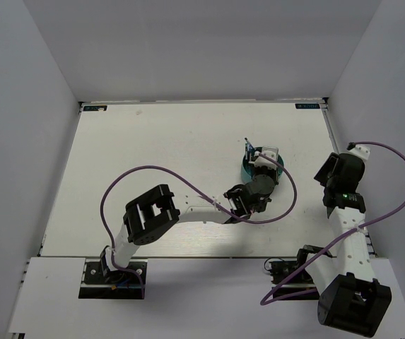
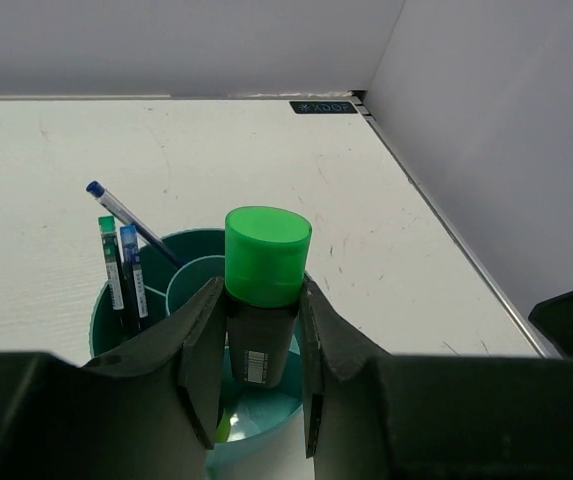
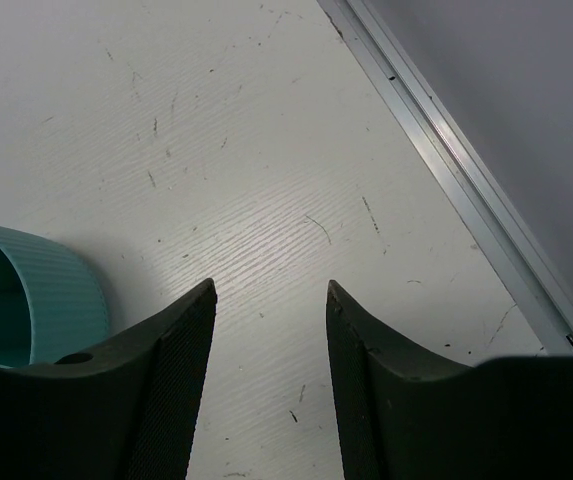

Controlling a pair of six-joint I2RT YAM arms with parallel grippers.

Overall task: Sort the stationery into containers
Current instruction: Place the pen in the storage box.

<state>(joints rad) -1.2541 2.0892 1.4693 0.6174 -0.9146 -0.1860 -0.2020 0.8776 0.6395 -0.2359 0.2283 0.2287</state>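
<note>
Two fingers (image 2: 201, 340) of left end effector (image 2: 258, 300) clamped on black highlighter (image 2: 266, 250), green cap up, body upright over teal desk organiser (image 2: 101, 330), just in front of central tube (image 2: 191, 275). Three slim pens (image 2: 131, 272) standing in left compartment, one leaning outward. Right end effector (image 3: 271, 300) parted, holding nothing, well above bare bench (image 3: 266, 150), organiser wall near its left finger.

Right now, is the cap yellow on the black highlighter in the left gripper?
No, the black highlighter pinched in the left gripper has a bright green round cap.

Organiser (image 3: 46, 300) cut off at left edge
</note>
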